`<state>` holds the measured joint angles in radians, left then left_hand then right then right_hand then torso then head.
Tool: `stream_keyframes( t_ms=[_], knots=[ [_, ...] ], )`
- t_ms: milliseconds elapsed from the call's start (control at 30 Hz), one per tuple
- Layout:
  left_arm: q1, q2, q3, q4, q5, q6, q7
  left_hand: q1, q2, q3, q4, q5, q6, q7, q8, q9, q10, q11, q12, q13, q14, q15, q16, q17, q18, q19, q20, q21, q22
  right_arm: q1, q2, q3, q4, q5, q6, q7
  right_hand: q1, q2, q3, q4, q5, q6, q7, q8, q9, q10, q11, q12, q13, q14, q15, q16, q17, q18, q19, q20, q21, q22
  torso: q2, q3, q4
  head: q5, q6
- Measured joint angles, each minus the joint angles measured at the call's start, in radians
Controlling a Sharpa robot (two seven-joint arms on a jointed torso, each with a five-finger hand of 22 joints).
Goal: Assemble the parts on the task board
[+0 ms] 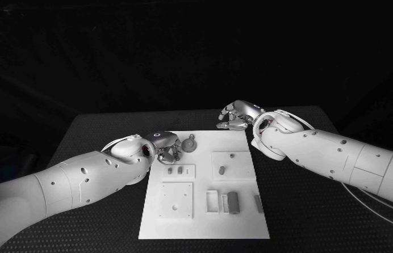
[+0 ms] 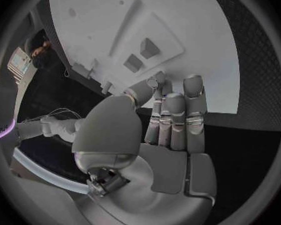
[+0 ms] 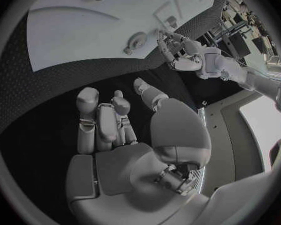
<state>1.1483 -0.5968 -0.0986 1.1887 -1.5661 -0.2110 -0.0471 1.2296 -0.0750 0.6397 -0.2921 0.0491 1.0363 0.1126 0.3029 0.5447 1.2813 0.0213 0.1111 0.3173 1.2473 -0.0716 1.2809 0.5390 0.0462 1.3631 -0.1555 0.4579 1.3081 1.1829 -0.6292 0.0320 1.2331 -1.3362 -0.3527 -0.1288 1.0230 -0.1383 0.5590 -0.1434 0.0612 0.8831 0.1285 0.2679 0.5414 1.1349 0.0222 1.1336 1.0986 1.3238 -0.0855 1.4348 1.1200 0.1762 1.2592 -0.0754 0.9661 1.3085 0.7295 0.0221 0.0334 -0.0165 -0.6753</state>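
Board (image 1: 205, 219) sits mid-table (image 1: 311, 219), long side running away from robot. Grey parts on it: round part w/ a stem (image 1: 189, 146) near far left corner, just beside left hand (image 1: 168, 148); two small pegs (image 1: 174, 171) in a square recess below that; small part (image 1: 222, 169) on the raised square at centre right; block (image 1: 233, 202) w/ slim bars beside it in near right area.

Left hand at board's far left edge, fingers (image 2: 176, 120) bent, thumb & index tips together in wrist view, w/ tips over the board, inside its edge; nothing held as far as visible. Touching the round part or not: can't tell.

Right hand (image 1: 235, 117) past board's far edge, over table, off the board. Wrist view shows fingers (image 3: 90, 120) loosely extended, palm bare, nothing in it. That view also catches left hand (image 3: 178, 52) next to round part (image 3: 136, 40).
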Motion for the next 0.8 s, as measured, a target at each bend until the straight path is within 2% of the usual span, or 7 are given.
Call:
stream_keyframes(
  t_ms=[367,667,800],
  knots=[
    [0.002,0.002,-0.004,-0.002,-0.006,0.001,0.0,-0.006,0.004,-0.003,0.003,0.0,0.008,-0.005,0.004,0.001,0.008,-0.003,0.0,0.003,0.0,0.0,0.0,0.003,0.0,0.001,-0.001,0.0,0.0,0.0,0.0,0.0,0.0,0.0,0.0,0.0,0.0,0.0,0.0,0.0,0.0,-0.002,-0.002,0.0,0.0,0.001,-0.001,0.0,0.0,0.0,0.0,0.0,0.0,0.0,-0.003,-0.003,0.0,0.0,0.0,0.0003,0.0002,0.0,-0.003],
    [0.001,0.005,-0.006,-0.01,-0.004,-0.001,0.004,-0.006,0.004,-0.003,0.003,0.0,0.008,-0.005,0.004,0.001,0.015,0.001,0.0,0.008,0.0,0.0,0.0,0.005,0.0,0.004,-0.004,-0.006,0.0,0.0,0.0,0.0,0.0,0.0,0.0,0.0,0.0,0.0,0.0,0.0,0.0,-0.002,-0.002,0.0,0.0,0.002,-0.001,0.0,0.0,0.001,0.001,0.0,0.0,0.0,-0.003,-0.003,0.0,0.0,0.0,0.0004,0.0006,0.0,0.0],
    [0.001,0.004,-0.007,-0.011,0.001,-0.003,0.007,-0.011,0.0,-0.007,0.007,0.0,-0.009,0.011,-0.006,-0.004,0.003,0.018,-0.016,0.005,0.0,0.001,0.0,0.008,0.0,0.004,-0.004,-0.008,0.0,0.0,-0.001,0.0,0.0,0.0,0.0,0.0,0.0,0.0,0.0,0.0,0.0,-0.002,-0.002,0.0,0.0,0.002,-0.001,0.0,0.0,0.001,0.001,0.0,0.0,0.0,-0.003,-0.003,0.0,0.0,0.0,0.0004,0.0007,-0.001,0.001]
  ],
)
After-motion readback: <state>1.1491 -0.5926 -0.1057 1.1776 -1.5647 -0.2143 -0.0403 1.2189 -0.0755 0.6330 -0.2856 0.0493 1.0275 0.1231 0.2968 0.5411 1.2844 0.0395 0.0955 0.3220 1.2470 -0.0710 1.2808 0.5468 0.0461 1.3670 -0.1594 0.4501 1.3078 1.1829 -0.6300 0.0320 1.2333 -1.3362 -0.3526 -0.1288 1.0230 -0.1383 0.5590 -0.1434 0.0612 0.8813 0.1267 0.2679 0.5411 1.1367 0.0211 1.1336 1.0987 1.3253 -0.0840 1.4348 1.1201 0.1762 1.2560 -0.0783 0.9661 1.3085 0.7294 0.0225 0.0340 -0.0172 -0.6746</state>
